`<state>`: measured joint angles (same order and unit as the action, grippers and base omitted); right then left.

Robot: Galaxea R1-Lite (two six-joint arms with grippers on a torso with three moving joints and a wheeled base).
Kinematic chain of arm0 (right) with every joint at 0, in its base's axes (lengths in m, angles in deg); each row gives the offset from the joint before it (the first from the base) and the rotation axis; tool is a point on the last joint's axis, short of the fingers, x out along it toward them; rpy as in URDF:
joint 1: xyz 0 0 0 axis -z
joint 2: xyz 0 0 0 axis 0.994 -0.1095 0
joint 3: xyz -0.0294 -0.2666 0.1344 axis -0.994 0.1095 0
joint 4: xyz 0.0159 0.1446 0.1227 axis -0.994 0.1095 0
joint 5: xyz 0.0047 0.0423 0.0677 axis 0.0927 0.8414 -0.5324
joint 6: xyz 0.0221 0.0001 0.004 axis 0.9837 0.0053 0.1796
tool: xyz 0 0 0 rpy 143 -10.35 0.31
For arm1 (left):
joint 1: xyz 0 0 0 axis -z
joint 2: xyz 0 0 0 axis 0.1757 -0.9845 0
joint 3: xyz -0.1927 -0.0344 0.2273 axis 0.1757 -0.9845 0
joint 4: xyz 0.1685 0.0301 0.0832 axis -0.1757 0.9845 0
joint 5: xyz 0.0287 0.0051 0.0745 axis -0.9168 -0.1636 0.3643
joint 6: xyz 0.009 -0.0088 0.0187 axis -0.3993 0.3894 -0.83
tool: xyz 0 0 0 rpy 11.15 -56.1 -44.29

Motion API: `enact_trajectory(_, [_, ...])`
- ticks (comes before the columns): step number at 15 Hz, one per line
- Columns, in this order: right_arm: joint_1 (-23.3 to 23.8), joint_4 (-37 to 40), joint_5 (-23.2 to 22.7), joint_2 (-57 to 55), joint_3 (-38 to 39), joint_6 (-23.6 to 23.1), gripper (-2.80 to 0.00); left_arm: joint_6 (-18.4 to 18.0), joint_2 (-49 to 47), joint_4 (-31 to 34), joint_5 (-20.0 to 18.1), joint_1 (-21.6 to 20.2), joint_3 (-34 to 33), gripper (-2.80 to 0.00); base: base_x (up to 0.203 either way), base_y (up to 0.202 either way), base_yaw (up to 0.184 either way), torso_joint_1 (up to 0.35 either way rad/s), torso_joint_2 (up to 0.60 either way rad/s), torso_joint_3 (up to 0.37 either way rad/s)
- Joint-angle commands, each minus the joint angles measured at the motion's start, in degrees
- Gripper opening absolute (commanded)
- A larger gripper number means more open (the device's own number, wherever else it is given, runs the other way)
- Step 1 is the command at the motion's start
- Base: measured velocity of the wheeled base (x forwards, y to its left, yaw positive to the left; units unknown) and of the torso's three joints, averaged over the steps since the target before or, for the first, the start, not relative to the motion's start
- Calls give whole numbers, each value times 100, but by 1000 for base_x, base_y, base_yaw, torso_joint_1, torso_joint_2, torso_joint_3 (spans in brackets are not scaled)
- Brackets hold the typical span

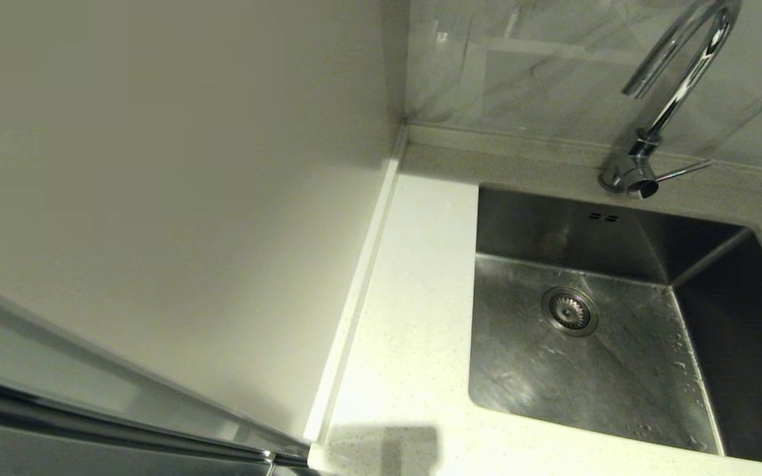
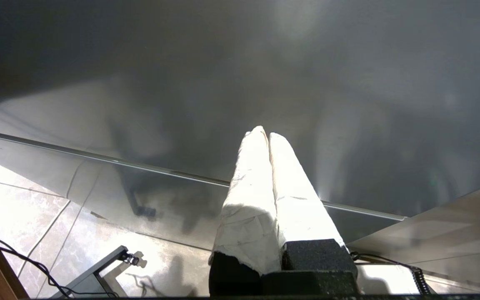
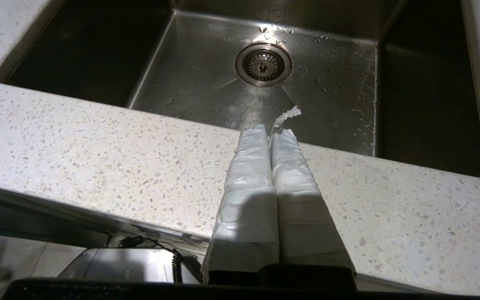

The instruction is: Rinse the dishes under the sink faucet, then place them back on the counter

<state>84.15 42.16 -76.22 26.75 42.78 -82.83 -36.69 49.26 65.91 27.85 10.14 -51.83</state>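
Note:
None of the three bowls shows in any view. The steel sink (image 1: pixel 619 370) lies at the right with its round drain strainer (image 1: pixel 569 311) and wet floor; nothing stands in it. The chrome gooseneck faucet (image 1: pixel 675 86) rises behind it, its thin lever (image 1: pixel 682 172) pointing right. The speckled counter (image 1: pixel 414 317) runs along the sink's left side. My right gripper (image 3: pixel 270 130) is shut and holds nothing, hovering over the counter's front strip (image 3: pixel 119 162) before the sink (image 3: pixel 261 96). My left gripper (image 2: pixel 265 133) is shut with nothing in it, low beside a shiny dark panel.
A plain cream wall panel (image 1: pixel 176 198) fills the left of the head view. A marbled backsplash (image 1: pixel 540 66) stands behind the faucet. A shiny metal edge (image 1: pixel 110 423) crosses the lower left corner. Floor tiles and cables (image 2: pixel 27 262) lie below the left gripper.

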Motion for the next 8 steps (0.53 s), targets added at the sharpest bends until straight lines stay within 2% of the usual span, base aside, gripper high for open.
enact_trajectory(1, [0,2,-4,-5,-7,-4,-280,3,18,-2,0,-2,0,-280,0,0,0,0,0,0])
enact_trajectory(8, [-4,2,5,-10,-2,22,-280,3,18,-2,9,-2,0,-280,0,0,0,0,0,0])
